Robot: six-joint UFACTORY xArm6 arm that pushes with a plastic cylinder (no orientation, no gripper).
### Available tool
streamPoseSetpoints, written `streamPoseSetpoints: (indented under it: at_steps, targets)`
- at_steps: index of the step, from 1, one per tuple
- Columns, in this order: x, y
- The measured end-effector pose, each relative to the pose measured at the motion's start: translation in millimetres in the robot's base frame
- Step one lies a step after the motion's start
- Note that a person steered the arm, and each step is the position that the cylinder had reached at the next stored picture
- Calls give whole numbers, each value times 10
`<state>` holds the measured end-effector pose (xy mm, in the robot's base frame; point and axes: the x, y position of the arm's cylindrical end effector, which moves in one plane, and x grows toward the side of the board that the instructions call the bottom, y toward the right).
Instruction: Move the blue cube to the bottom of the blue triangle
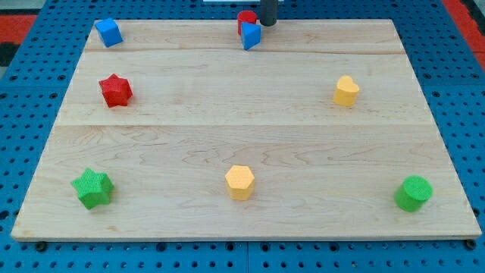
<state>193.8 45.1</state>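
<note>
A: Where does the blue cube (109,32) sit?

B: At the top-left corner of the counter (227,129), well apart from everything else. The blue triangle (251,36) is at the top edge near the middle, touching a red cylinder (245,20) just behind it.

A: And my tip (268,23)?

B: Just to the right of the triangle and the red cylinder, at the counter's top edge (nowhere near the cube). There is no claw on this arm, only the rod, so nothing is apart, together or clamped on anything.

A: What could go wrong from here?

B: Three things, I judge. Heading straight left from here, the tip would shove the triangle and cylinder and shift the target. The cube lies close to two edges, so an off-centre push could spin it or send it off the counter. And a path that dips too low could catch the red star (115,90).
</note>
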Motion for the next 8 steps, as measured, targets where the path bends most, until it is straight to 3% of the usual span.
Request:
streamPoseSetpoints:
  at_steps: [1,2,3,4,6,7,8]
  targets:
    - [17,-16]
    - [474,556]
    - [1100,594]
    - [1471,-126]
    - [1393,-2252]
    - [1137,-3183]
    - [935,-3492]
